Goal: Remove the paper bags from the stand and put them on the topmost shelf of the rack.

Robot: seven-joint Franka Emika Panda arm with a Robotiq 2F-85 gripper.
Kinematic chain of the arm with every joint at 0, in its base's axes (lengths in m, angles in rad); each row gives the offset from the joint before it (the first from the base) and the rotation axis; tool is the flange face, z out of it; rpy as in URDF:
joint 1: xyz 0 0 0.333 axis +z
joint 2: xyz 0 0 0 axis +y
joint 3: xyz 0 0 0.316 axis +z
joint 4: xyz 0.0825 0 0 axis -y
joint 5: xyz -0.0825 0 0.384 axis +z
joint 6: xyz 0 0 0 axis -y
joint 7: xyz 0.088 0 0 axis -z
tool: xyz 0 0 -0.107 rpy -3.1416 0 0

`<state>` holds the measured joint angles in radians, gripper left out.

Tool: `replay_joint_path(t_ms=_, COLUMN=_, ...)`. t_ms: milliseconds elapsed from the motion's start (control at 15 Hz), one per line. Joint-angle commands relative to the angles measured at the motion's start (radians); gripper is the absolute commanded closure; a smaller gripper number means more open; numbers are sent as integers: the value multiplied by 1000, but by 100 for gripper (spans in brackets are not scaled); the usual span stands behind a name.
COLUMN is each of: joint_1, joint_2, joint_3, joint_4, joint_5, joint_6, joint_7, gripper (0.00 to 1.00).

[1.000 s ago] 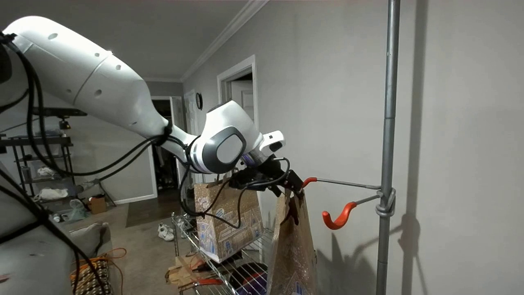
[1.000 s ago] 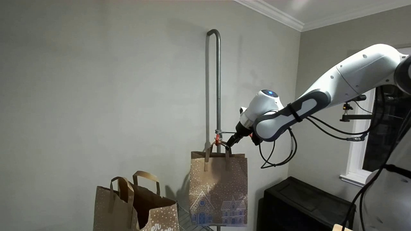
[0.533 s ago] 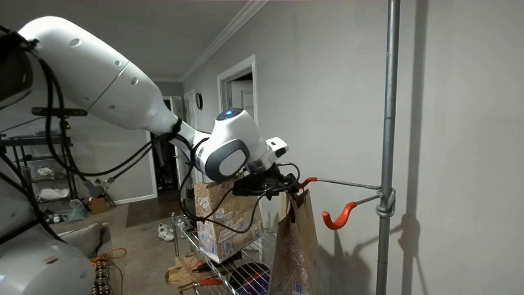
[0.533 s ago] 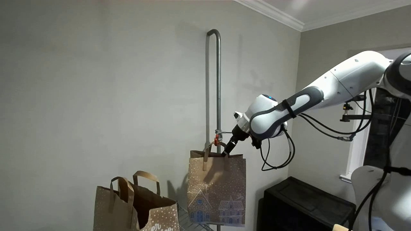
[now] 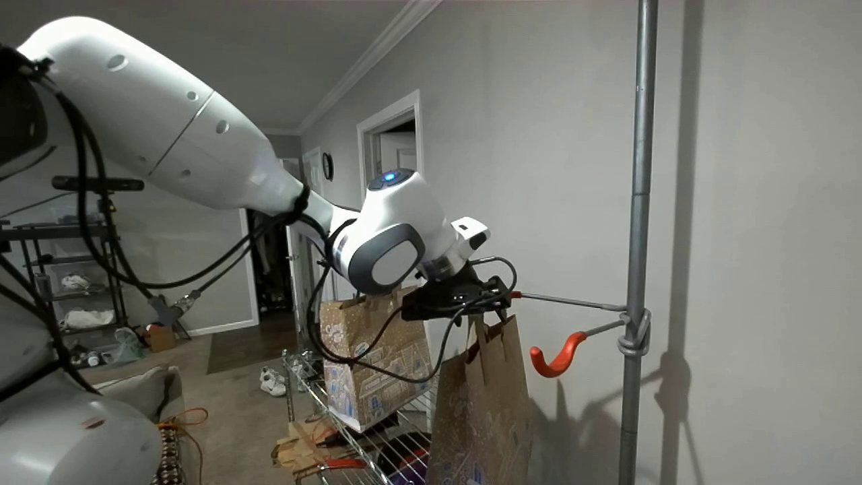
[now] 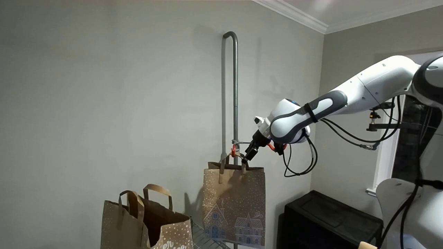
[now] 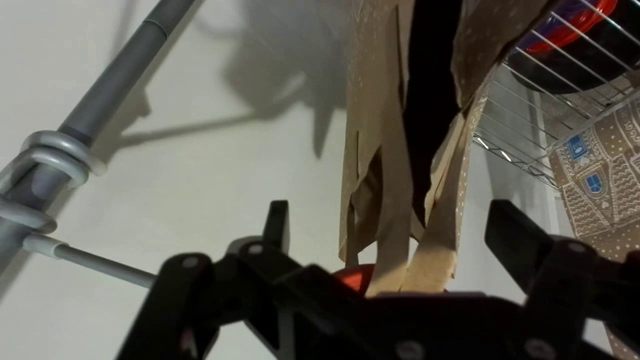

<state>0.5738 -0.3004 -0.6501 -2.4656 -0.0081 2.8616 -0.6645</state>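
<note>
One speckled brown paper bag [image 6: 235,197] hangs by its handles from a red hook [image 6: 233,150] of the grey stand [image 6: 235,86]. This hanging bag also shows in the other views [image 5: 481,411] [image 7: 370,90]. Another paper bag [image 6: 117,224] stands upright on the topmost shelf [image 5: 417,421] of the chrome rack; it also shows elsewhere [image 5: 374,370] [image 7: 600,175]. My gripper [image 6: 246,157] is at the hanging bag's handles. In the wrist view my gripper [image 7: 395,225] is open, its fingers apart on either side of the handles. The hook is partly hidden behind them.
A second red hook [image 5: 559,357] sticks out from the pole. Dark, red and purple items [image 5: 411,465] lie under the shelf's wires. A black chest [image 6: 332,221] stands against the wall. Loose black cables [image 5: 397,377] hang from my arm.
My gripper has dipped, then risen slightly, shifting toward the pole. The hanging bag has swung and turned a little on its hook. The bag on the shelf has not moved.
</note>
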Motion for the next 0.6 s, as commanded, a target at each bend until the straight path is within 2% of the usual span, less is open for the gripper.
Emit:
replay_joint_path(t_ms=0, joint_1=43, joint_2=3, joint_3=-40, joint_4=29, joint_5=24, joint_6=-28, joint_7=-56, gripper=0)
replay_joint_path(t_ms=67, joint_1=54, joint_2=3, joint_3=-49, joint_4=34, joint_5=26, joint_6=-33, joint_7=-57, gripper=0)
replay_joint_path(t_ms=267, joint_1=85, joint_2=3, joint_3=-78, joint_4=47, joint_5=27, joint_6=-43, joint_7=-62, gripper=33)
replay_joint_path(t_ms=333, joint_1=94, joint_2=5, joint_3=-87, joint_4=51, joint_5=25, joint_6=-47, joint_7=-60, gripper=33)
replay_joint_path(t_ms=467, joint_1=118, joint_2=10, joint_3=-109, joint_4=60, joint_5=29, joint_6=-54, joint_7=-65, gripper=49)
replay_joint_path(t_ms=533, joint_1=132, joint_2=12, joint_3=-121, joint_4=65, joint_5=32, joint_6=-57, joint_7=-67, gripper=51)
